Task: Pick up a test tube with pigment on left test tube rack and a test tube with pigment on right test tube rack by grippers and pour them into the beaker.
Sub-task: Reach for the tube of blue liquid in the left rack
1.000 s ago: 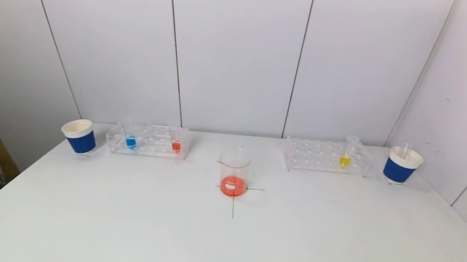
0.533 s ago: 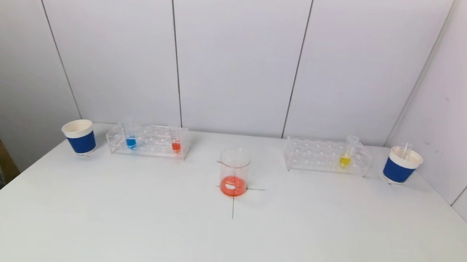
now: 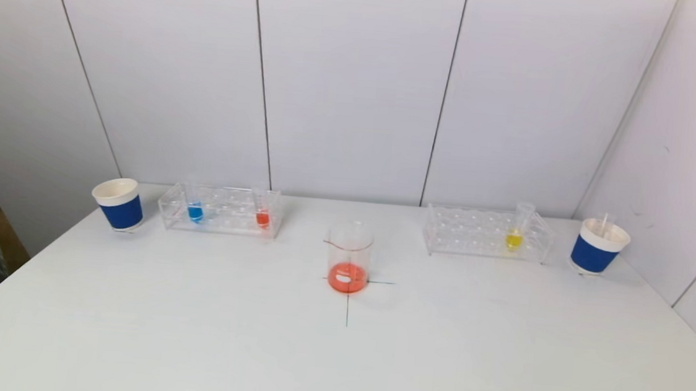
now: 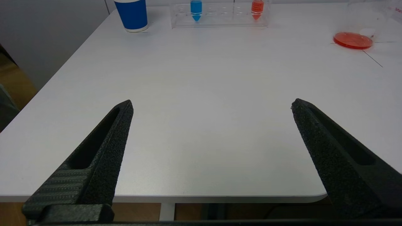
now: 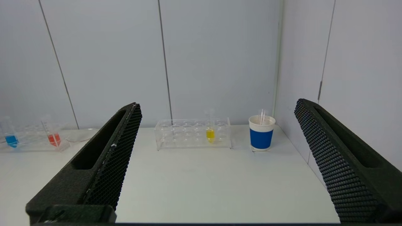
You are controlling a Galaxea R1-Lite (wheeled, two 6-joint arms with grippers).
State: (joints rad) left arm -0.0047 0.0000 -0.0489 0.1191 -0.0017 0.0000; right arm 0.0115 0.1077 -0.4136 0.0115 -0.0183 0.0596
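The beaker (image 3: 349, 256) is standing at the middle of the white worktop (image 3: 335, 356), on a marked cross, with orange liquid lying in its bottom. To the robot's left, well apart from it, the left test tube rack (image 3: 221, 210) is carrying a blue-pigment tube (image 3: 195, 210) near its outer end and a red-pigment tube (image 3: 262, 216) near its inner end, both upright. A blue paper cup (image 3: 118, 203) is sitting just to the left of that rack. On the robot's right, the right test tube rack (image 3: 486, 234) is holding a single yellow-pigment tube (image 3: 514, 238), and a second blue cup (image 3: 597, 247) with a clear rod in it is standing beside it. The left hand (image 4: 211, 105) is being held above the near edge of the worktop, fingers spread wide apart and gripping nothing. The right hand (image 5: 217, 105) is likewise being held spread and unloaded, facing the right rack from well back.
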